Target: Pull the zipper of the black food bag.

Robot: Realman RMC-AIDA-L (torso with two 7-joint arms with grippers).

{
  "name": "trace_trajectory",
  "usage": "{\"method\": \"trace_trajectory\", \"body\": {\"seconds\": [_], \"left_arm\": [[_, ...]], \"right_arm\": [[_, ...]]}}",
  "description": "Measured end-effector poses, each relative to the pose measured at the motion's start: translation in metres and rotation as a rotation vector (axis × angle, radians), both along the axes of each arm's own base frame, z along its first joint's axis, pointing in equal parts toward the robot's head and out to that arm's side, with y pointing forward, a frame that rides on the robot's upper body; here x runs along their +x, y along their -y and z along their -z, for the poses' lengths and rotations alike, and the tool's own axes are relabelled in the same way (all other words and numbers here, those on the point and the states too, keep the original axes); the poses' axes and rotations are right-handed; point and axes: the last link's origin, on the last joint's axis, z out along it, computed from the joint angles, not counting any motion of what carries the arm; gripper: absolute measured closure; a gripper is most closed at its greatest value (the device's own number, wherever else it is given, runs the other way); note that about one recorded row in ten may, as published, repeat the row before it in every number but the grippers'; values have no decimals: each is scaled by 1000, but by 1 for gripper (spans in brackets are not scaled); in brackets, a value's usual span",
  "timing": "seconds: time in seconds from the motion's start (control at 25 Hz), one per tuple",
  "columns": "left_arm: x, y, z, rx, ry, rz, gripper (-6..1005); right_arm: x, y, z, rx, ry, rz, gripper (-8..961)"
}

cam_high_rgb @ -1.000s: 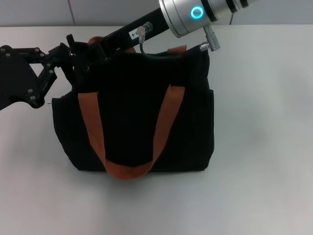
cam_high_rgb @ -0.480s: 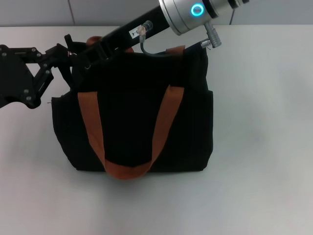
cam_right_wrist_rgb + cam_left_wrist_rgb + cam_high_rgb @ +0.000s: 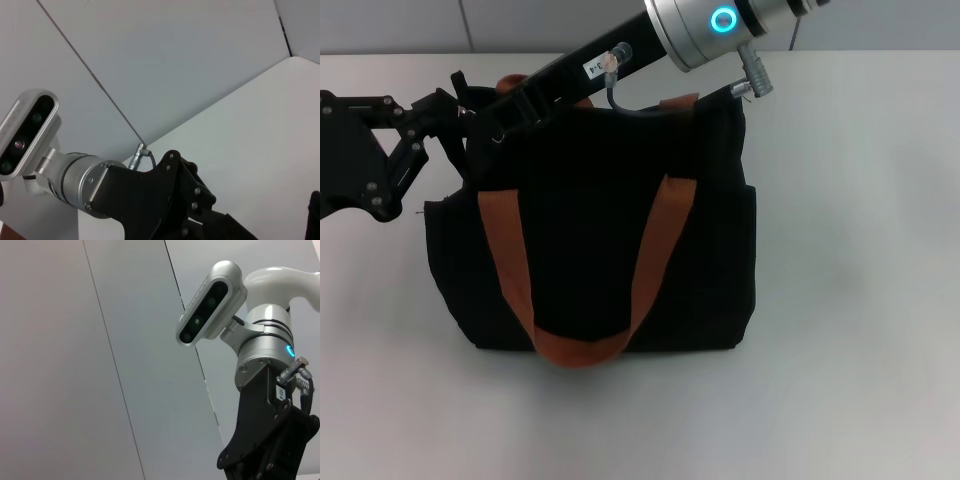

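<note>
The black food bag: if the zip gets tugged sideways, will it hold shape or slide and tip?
The black food bag stands boxy and upright, so probably fairly stiff. On the smooth white table it may slide. Left gripper at its corner likely steadies it.

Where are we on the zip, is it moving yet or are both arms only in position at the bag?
Done: both grippers sit at the top left corner of the black food bag, left gripper from the left, right gripper from above right. In hand: they meet there, but the zipper is hidden behind them and neither grip can be confirmed. Left: the pull across the top edge; no open track shows.
</note>
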Motion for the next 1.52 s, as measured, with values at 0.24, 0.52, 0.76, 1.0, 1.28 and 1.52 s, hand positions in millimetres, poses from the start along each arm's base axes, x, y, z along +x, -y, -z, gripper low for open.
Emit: {"method": "trace_trajectory", "body": {"seconds": [0.24,0.52,0.76,1.0,1.28,1.52], "left_arm": [[1,0,1,-5,-2,4,978],[-2,2,1,-5,-4,-1,978],[-2,3,1,-6,-3,-1,978],[-2,3,1,-6,-3,-2,978],[-3,4,1,1,2,-9,978],[-3,5,1,3,7,-12,978]], "right_arm": [[-2,1,1,-4,-5,0,850],[-2,2,2,-9,3,-1,839],[-2,4,4,-14,7,-11,848],[-3,4,4,-14,8,-11,939],[2,1,2,11,49,10,954],[5,-1,1,29,87,33,955]]}}
